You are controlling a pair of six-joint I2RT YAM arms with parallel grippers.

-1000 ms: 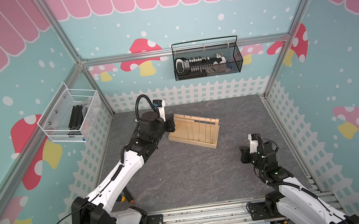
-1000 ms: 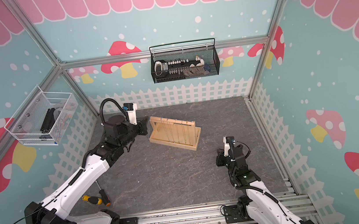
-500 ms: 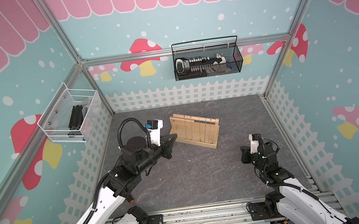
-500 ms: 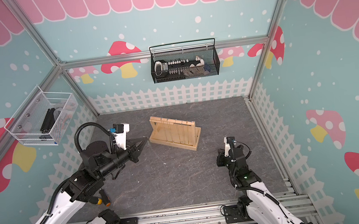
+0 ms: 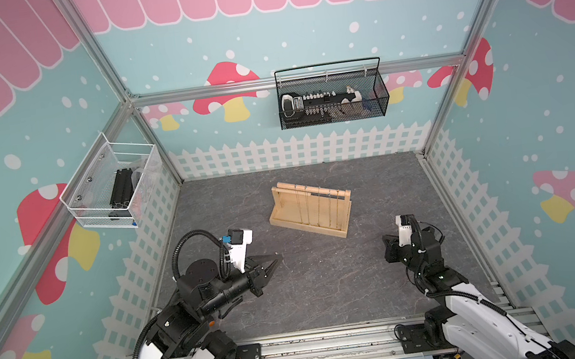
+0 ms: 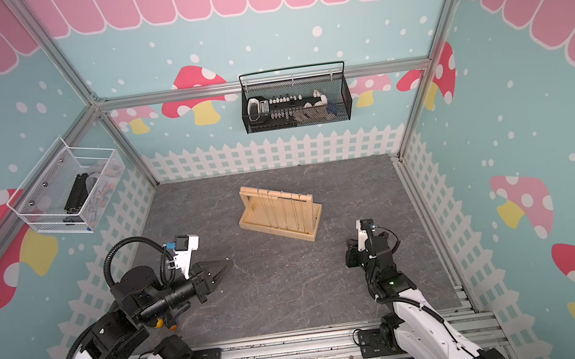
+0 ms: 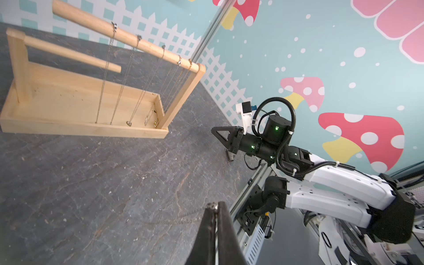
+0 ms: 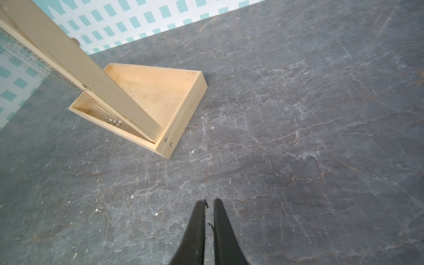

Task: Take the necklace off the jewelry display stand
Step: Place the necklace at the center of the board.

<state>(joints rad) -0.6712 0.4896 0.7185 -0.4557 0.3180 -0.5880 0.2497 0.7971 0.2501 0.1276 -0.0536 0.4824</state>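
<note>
Left gripper [image 7: 214, 206] pinches the necklace [image 7: 169, 221], clear of the jewelry display stand [image 7: 87, 130].
Its chain trails sideways from the pinch; the stand sits well ahead. Right gripper [image 8: 209, 206] is nearly closed, empty.

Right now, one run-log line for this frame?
left gripper: shut on necklace, chain trailing from tips | right gripper: near shut, empty | jewelry display stand: five chains hanging
</note>
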